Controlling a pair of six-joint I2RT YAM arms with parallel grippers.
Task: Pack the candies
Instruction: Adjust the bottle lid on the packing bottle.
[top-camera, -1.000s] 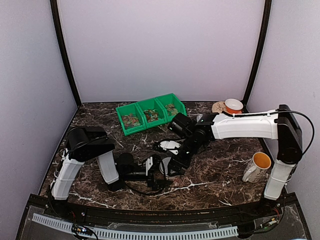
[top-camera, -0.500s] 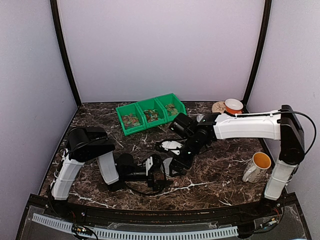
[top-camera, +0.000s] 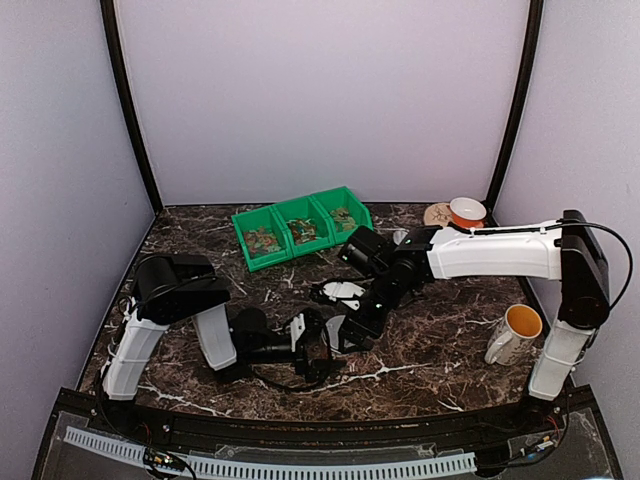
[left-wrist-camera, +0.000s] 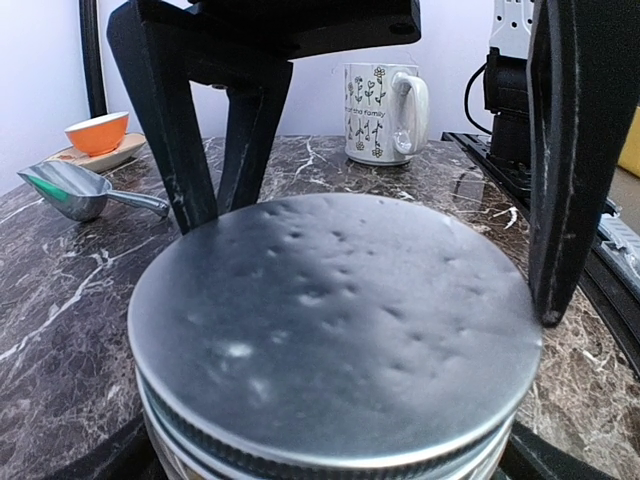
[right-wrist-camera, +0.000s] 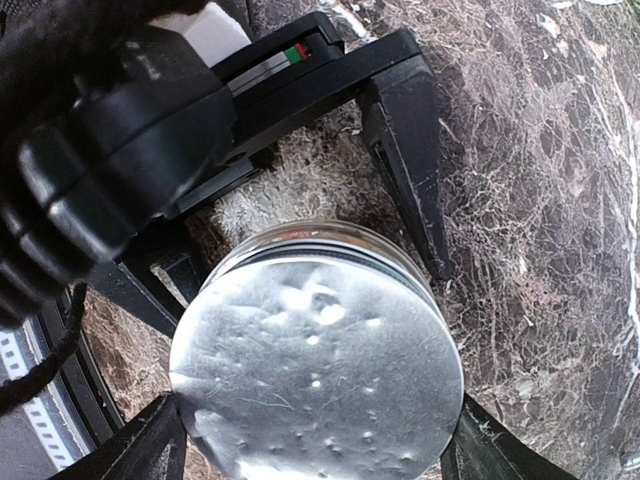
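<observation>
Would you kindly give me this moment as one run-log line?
left hand: open, straddling jar | right hand: gripping jar lid from above | candies: in green bins

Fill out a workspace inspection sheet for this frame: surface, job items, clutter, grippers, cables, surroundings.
Surface: dark marbled table with white veins.
Job's things: candies heaped in three green bins at the back; jar mid-table with its jar lid on.
Clutter: mug at right; orange bowl on a tan saucer at back right; metal scoop near it.
Grippers: left gripper open, straddling the jar; right gripper from above, fingers against the jar lid's rim, apparently gripping.
Cables: black cable along the right arm; cable loop by the left gripper.
Surroundings: plain lilac walls, black corner posts.
</observation>
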